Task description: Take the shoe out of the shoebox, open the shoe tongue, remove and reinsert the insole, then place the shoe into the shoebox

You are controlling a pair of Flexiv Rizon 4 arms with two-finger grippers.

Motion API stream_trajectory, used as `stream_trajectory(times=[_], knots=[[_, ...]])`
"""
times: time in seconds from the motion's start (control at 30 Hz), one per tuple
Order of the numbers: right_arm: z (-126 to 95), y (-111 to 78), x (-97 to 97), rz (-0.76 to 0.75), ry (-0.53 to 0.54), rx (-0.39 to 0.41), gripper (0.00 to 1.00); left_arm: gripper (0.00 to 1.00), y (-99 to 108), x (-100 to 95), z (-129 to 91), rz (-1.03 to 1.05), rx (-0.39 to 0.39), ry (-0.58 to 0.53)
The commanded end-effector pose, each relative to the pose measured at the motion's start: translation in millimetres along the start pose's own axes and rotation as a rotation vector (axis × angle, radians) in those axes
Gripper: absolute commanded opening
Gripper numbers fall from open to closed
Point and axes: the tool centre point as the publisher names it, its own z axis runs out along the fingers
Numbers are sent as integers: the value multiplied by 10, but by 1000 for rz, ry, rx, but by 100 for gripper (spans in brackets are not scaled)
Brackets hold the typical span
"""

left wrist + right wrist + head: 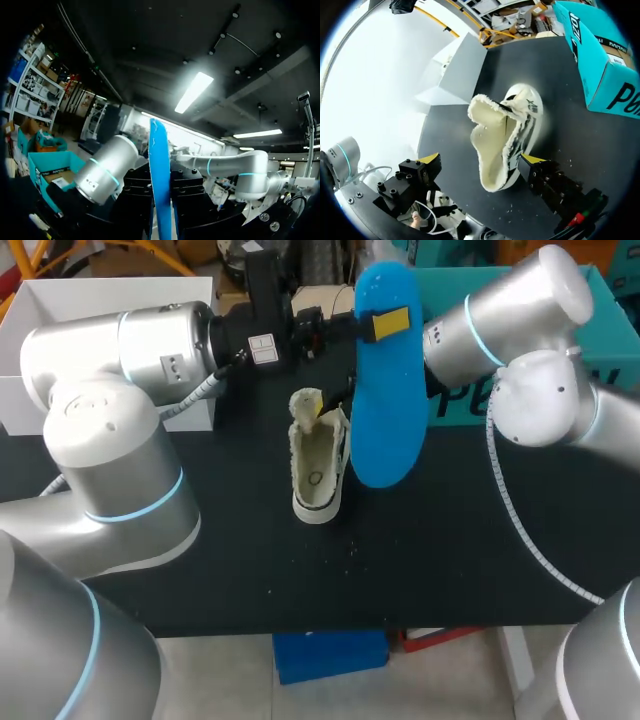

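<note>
Shoe [505,145]: it lay on the bench [450,540], beneath the right pincer [481,160] and apart from both boxes.
Right pincer: its fingers stood wide open, one yellow tip to each side of the shoe and above it. I could not tell whether either tip touched.
Tongue [485,115]: it was pulled up and back, so the mouth of the shoe gaped.
Left pincer [385,325]: it was clamped on the blue insole [385,410], near one end, and held it upright in the air just beside the shoe.
Left wrist view: it showed the insole [160,165] edge-on, pinched between the two black fingers.
Boxes: a white box [60,300] sat at the bench's far left and a teal box [600,75] at its far right. I could not tell which one was the shoebox.
Step in hand: the insole seemed to be out and the tongue open, so reinserting looked like the step underway.
Next move: the left pincer would probably need to tip the insole's lower end into the mouth and slide it toward the toe. The right pincer might need to steady the shoe or hold the tongue clear.
</note>
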Motion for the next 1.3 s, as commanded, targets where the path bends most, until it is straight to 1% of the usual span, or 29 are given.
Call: stream_trajectory(times=[0.03, 0.1, 0.17, 0.2, 0.23, 0.27, 0.3, 0.33, 0.37, 0.4, 0.43, 0.47, 0.5, 1.13, 1.17, 1.2, 1.23, 1.27, 1.3], knots=[[-29, -57, -71, 64, 280, -12, 100, 0, -2, 7, -3, -1, -5, -1], [-54, -31, -104, 100, 332, -23, 100, 0, -2, 7, -3, -1, -5, -1], [-80, -3, -101, 141, 410, -34, 100, 0, -2, 7, -3, -1, -5, -1], [-96, 12, -92, 142, 422, -42, 100, 0, -2, 7, -3, -1, -5, -1], [-111, 28, -76, 130, 437, -49, 100, 0, 1, -8, 23, 72, -24, -2], [-128, 46, -53, 136, 468, -60, 100, 0, -1, -5, 52, 131, -17, 26], [-148, 66, -31, 144, 502, -74, 100, 0, 22, -4, 78, 257, -73, 22], [-178, 92, -8, 141, 524, -95, 100, 0, 72, -8, 95, 369, -121, 46], [-210, 112, 16, 137, 537, -112, 100, 0, 125, -16, 99, 477, -148, 46], [-210, 112, 16, 137, 537, -112, 100, 0, 191, -16, 102, 595, -187, 53], [-210, 112, 16, 137, 537, -112, 100, 0, 268, -23, 101, 741, -241, 36], [-210, 112, 16, 137, 537, -112, 100, 0, 368, -36, 88, 927, -297, -15], [-210, 112, 16, 137, 537, -112, 100, 0, 468, -39, 67, 985, -250, -8], [-210, 112, 16, 137, 537, -112, 100, 0, 468, -39, 67, 985, -250, -8], [-210, 112, 16, 137, 537, -112, 100, 0, 575, 7, 68, 1068, -253, -1], [-210, 112, 16, 137, 537, -112, 100, 0, 731, 52, 67, 1156, -265, 21], [-210, 112, 16, 137, 537, -112, 100, 0, 849, 70, 44, 1194, -278, 22], [-210, 112, 16, 137, 537, -112, 100, 0, 905, 65, 19, 1212, -252, 27], [-210, 112, 16, 137, 537, -112, 100, 0, 1019, 63, -25, 1263, -257, 26]])
